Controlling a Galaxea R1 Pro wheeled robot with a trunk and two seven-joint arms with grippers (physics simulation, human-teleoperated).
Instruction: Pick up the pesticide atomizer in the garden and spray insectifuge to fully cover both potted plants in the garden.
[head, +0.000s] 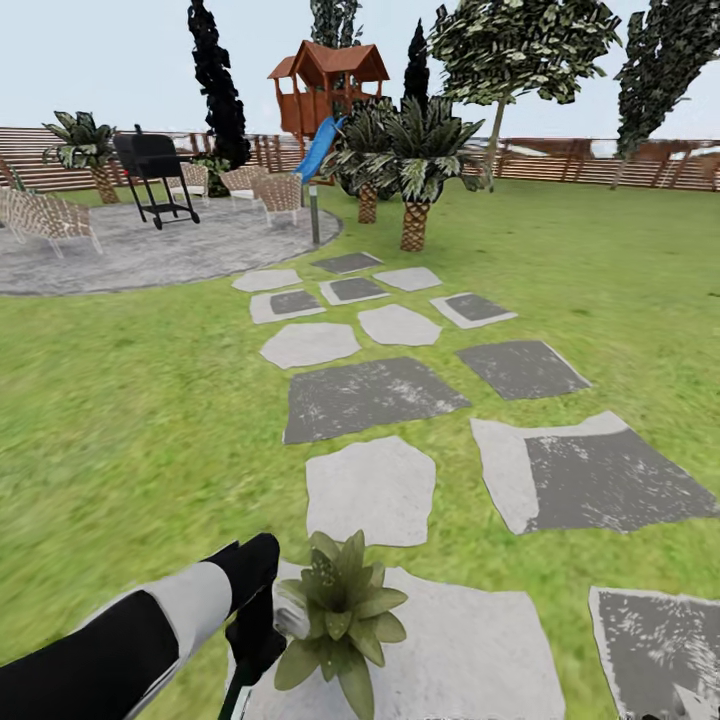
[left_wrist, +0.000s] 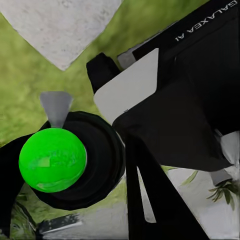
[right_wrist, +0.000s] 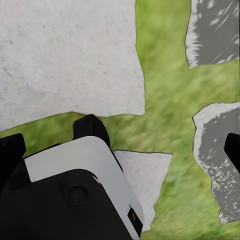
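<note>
The left gripper (head: 262, 625) is clamped on the pesticide atomizer (head: 288, 610), its long axis near upright, pale head towards the potted plant (head: 342, 612) on a stepping stone's (head: 470, 650) near edge.

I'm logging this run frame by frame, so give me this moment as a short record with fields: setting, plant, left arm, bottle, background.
setting: green lawn crossed by grey stepping stones
plant: one potted plant, an olive-green rosette, standing on the nearest stone
left arm: left pincer low beside the plant, on its left in the head view
bottle: pale trigger head shows at the pincer, next to the leaves; grip not clearly visible
background: paved patio with black grill, wicker chairs, playhouse with blue slide, wooden fence
</note>
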